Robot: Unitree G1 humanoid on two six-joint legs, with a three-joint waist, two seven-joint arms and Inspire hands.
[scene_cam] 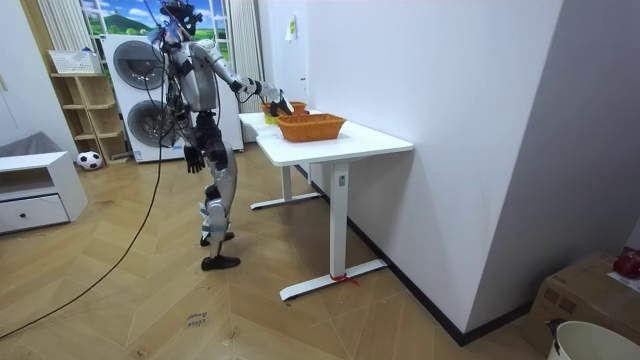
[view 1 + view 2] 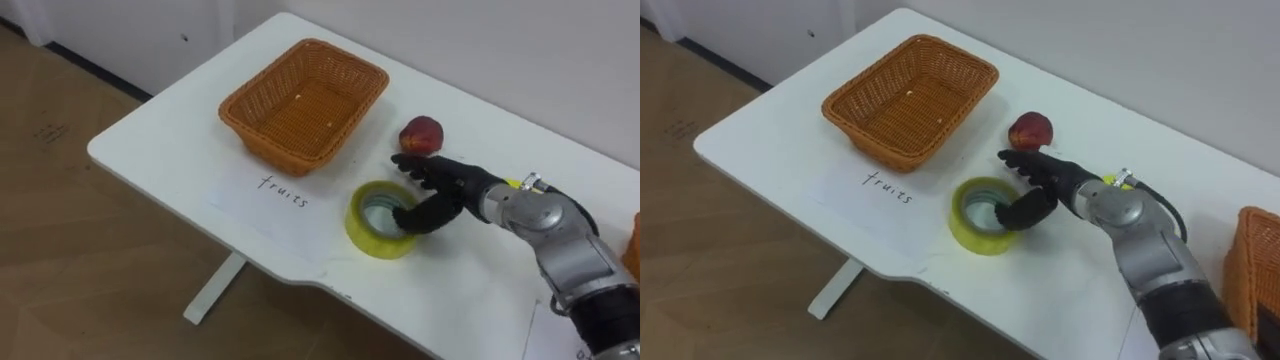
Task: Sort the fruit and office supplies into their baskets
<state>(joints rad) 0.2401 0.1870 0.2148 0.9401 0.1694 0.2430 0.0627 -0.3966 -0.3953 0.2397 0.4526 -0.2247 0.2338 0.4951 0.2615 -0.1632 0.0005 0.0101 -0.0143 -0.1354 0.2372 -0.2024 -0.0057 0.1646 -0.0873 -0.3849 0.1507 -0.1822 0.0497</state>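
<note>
An empty orange wicker basket stands at the far left of the white table, with a handwritten paper label in front of it. A red apple lies to the right of the basket. A yellow tape roll lies flat near the table's front edge. My right hand reaches between them, open. Its straight fingers stretch out just in front of the apple, and its thumb hangs at the roll's right rim. My left hand hangs by my side in the room view.
A second orange basket shows at the right edge of the table. A small yellow thing peeks out behind my right wrist. Wooden floor lies beyond the table's left and front edges. A wall runs along the far side.
</note>
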